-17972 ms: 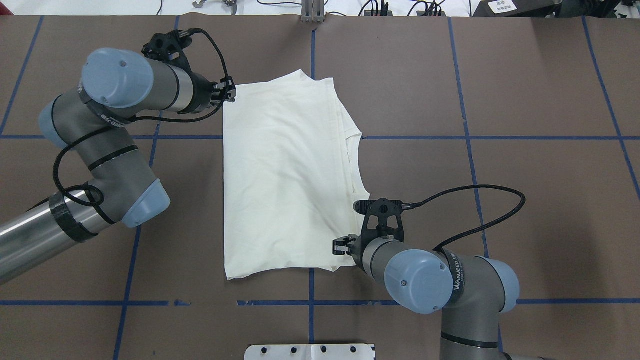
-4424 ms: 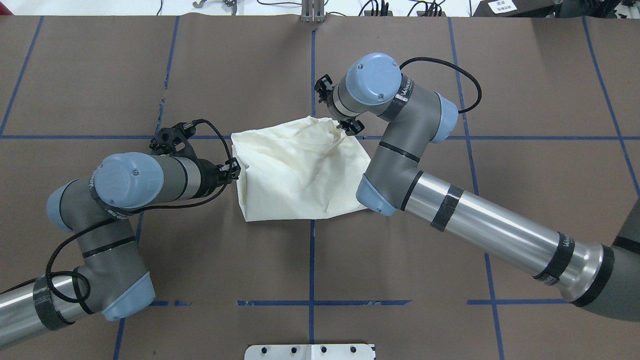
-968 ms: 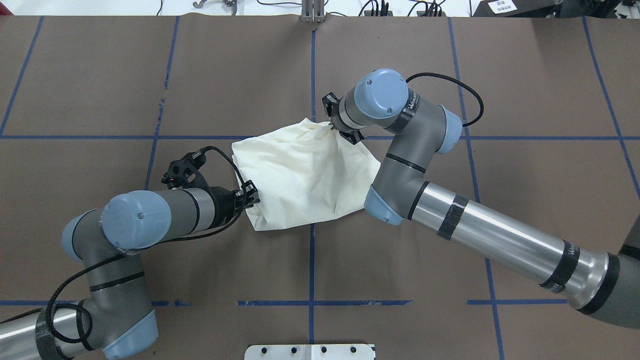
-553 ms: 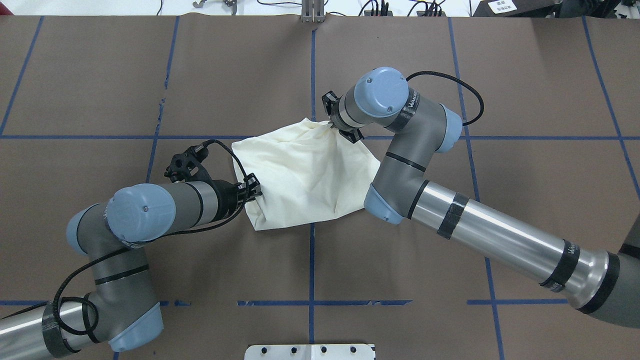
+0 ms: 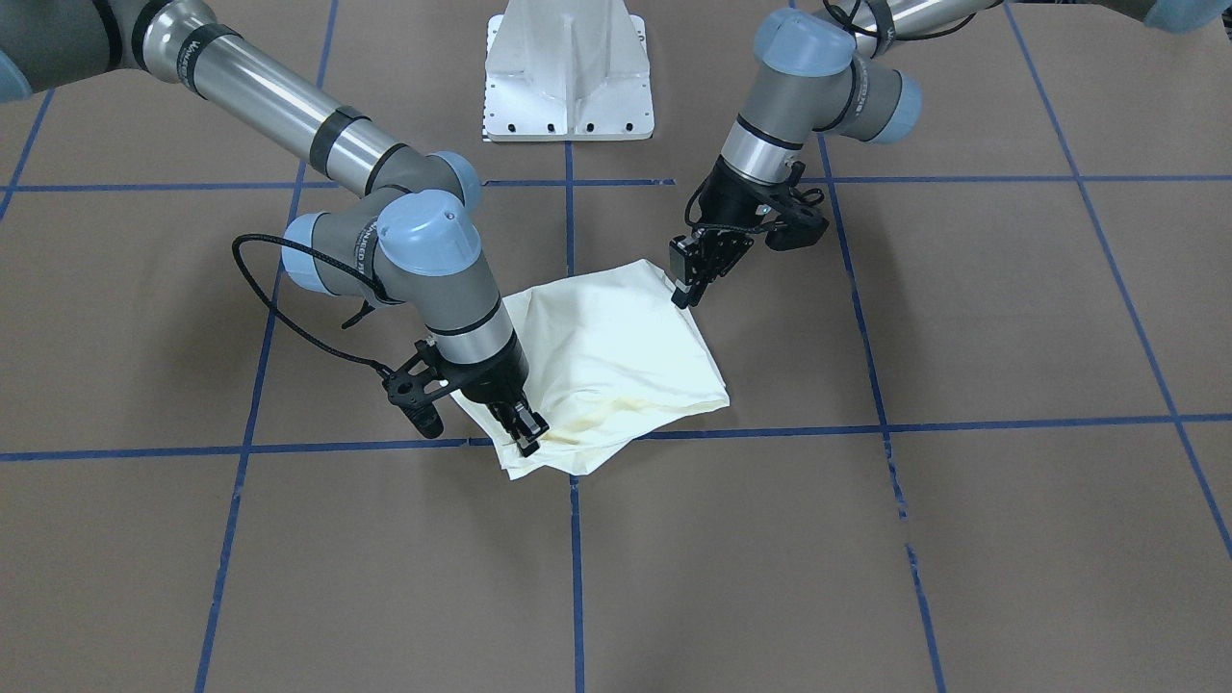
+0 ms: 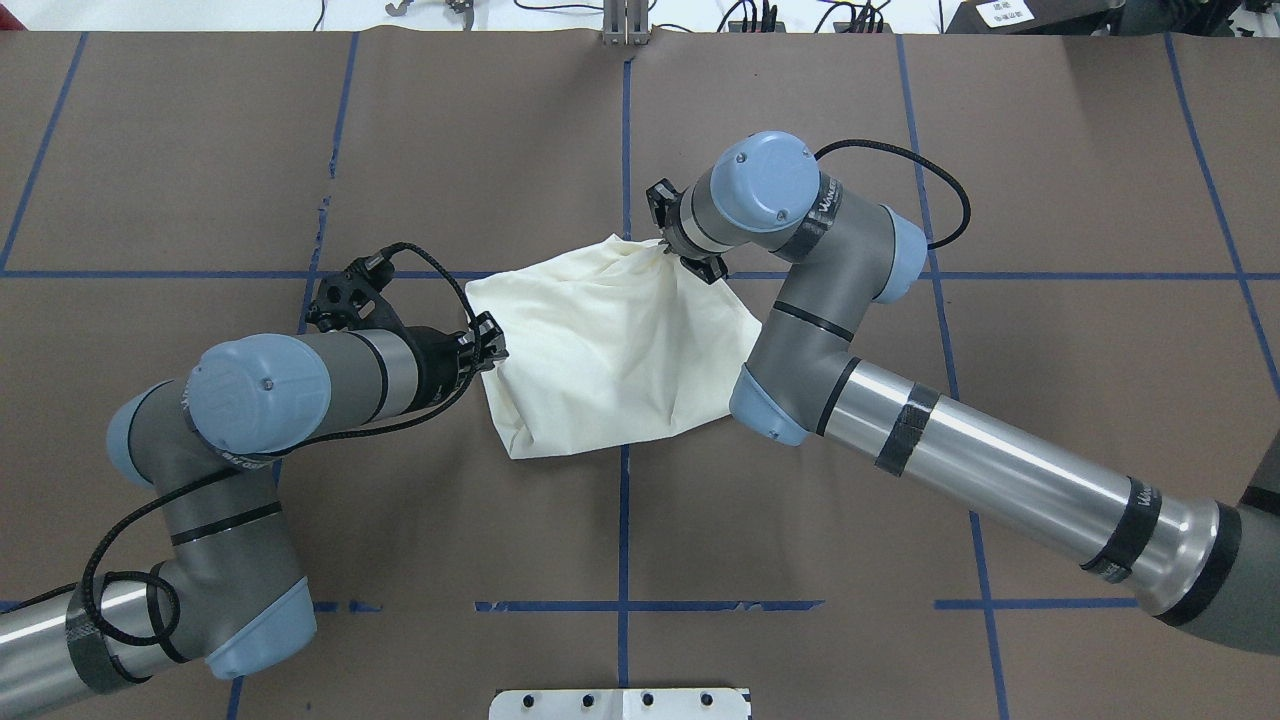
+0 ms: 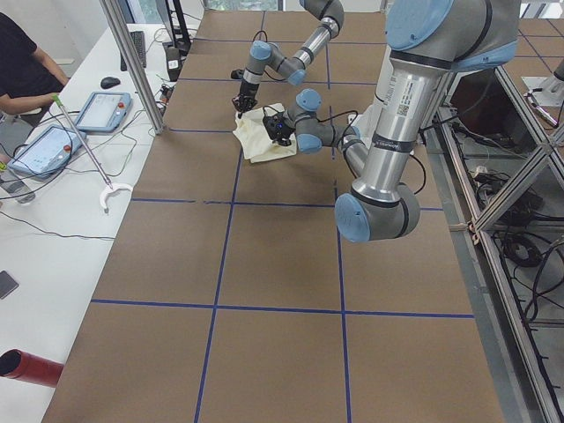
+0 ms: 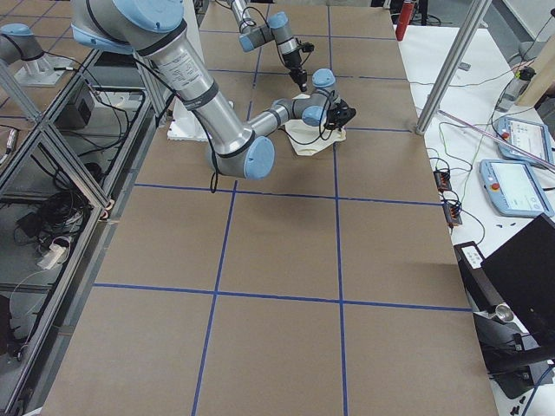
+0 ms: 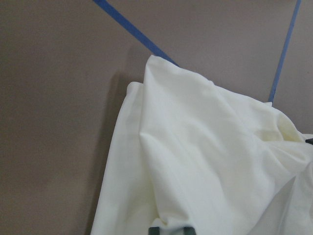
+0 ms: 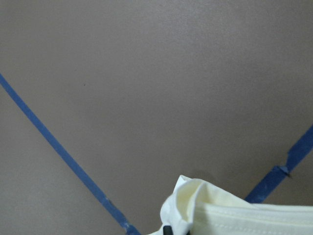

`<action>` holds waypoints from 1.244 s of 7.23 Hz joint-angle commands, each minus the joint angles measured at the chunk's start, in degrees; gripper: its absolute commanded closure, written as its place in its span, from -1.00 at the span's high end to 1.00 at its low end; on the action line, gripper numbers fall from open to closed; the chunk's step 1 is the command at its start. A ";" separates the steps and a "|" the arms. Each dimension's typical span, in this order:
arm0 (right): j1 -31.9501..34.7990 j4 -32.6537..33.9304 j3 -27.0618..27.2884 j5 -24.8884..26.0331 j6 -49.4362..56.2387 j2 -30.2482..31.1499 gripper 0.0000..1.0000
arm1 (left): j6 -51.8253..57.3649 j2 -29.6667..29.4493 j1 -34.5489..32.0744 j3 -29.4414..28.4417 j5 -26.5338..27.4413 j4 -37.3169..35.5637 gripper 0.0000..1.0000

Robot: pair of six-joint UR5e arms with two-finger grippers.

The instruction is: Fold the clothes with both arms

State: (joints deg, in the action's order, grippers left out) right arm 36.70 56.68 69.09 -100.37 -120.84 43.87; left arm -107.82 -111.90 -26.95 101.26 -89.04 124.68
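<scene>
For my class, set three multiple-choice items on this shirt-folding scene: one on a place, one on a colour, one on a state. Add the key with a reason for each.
1. Where on the shirt does the right gripper grip?
A. its middle
B. its bottom corner in the overhead view
C. its top corner in the overhead view

2. The tape lines on the table are:
A. red
B. blue
C. yellow

3. The left gripper is:
A. part open at the shirt's edge
B. open, high above the shirt
C. resting on bare table, away from the shirt

Key:
1 C: the overhead view shows it pinching the shirt's top tip.
2 B: the grid is blue on brown.
3 A: the left wrist view shows the fingers apart at the shirt's edge.
</scene>
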 commanded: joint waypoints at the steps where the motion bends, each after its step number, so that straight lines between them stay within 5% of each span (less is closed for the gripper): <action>1: 0.04 0.00 -0.01 0.00 -0.18 -0.10 -1.00 | 0.41 -0.60 0.06 -1.94 -0.17 -1.10 0.14; 2: 0.04 0.00 -0.01 0.00 -0.18 -0.10 -1.00 | 0.59 -0.95 -0.03 -1.77 -0.43 -1.10 0.33; 6: 0.04 -0.08 0.08 0.00 -0.18 -0.19 -1.00 | 0.15 -1.83 0.84 -2.03 -0.52 -0.22 0.25; 7: 0.13 -0.08 0.08 0.00 -0.18 -0.19 -1.00 | -0.02 -1.83 1.63 -2.03 -0.52 -0.22 -0.04; 9: 0.13 -0.08 0.08 0.00 -0.18 -0.19 -1.00 | -0.20 -1.83 2.43 -3.26 -0.44 -0.22 -0.98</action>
State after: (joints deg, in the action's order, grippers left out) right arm 36.81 56.61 69.17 -100.37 -121.03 43.68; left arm -107.96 -113.72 -24.99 98.68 -89.54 124.45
